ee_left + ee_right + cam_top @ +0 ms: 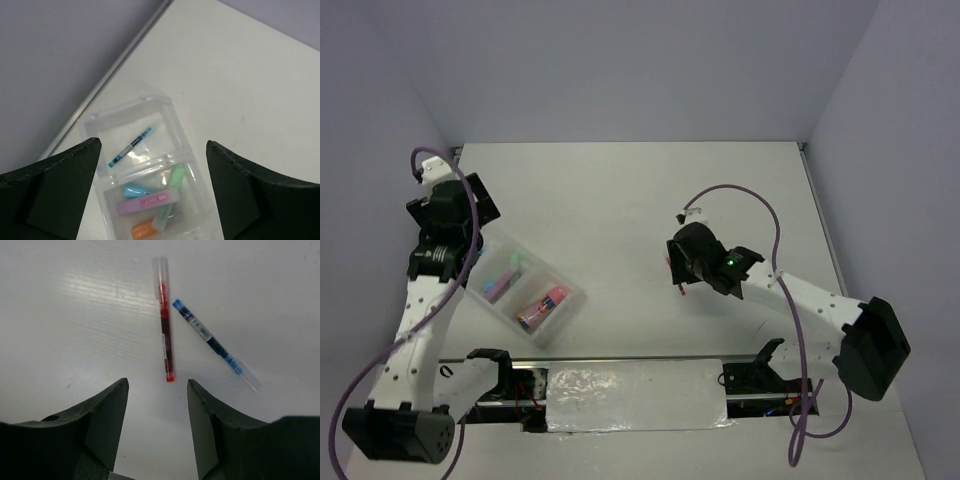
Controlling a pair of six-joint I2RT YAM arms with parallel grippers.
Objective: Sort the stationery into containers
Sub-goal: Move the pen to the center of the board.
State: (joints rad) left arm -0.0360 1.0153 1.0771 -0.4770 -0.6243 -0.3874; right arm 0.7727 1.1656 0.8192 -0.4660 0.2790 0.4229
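**Two loose on the right, the rest stowed on the left**

Toward the right of the white table (620, 200): a thin red pen (165, 335) and a thin blue pen with a clear cap (212, 342), laid in a narrow V, close together but apart. Directly over them, the right gripper (157, 384), fingers parted to a middling gap with nothing between, the red pen's red end just ahead of that gap.

Toward the left: a clear, shallow rectangular plastic tray (575, 292) with three compartments, set at a slant to the table edge. In the far end compartment, a second thin blue pen (131, 146), alone. In the middle compartment, short highlighters bunched together: green highlighter (176, 175), blue highlighter (134, 190), purple highlighter (145, 204), orange highlighter (142, 229). In the near end compartment, a fat pink tube with a blue end (542, 307). Above the tray, the left gripper (152, 145), spread wide and holding nothing.
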